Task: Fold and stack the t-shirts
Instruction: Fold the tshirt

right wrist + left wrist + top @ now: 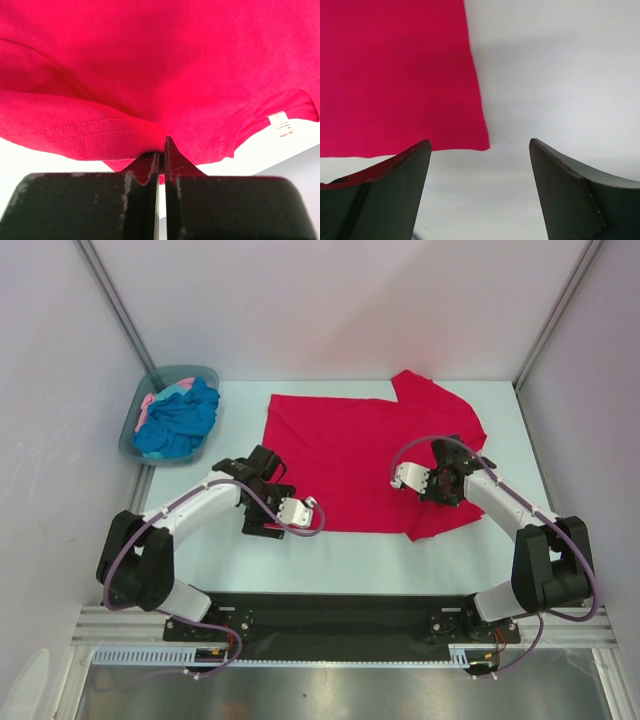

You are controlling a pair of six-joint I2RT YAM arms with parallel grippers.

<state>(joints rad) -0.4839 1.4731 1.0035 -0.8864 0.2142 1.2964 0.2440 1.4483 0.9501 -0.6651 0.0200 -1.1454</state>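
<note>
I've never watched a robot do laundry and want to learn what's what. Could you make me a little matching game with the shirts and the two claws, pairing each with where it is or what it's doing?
Column one:
1. red t-shirt
2. blue t-shirt
3. left claw
4. right claw

Column two:
A. bunched up in the tub
B. open, holding nothing
C. laid out on the table
D. pinched shut on a fold of cloth

Pairs: 1-C, 2-A, 3-B, 4-D.
</note>
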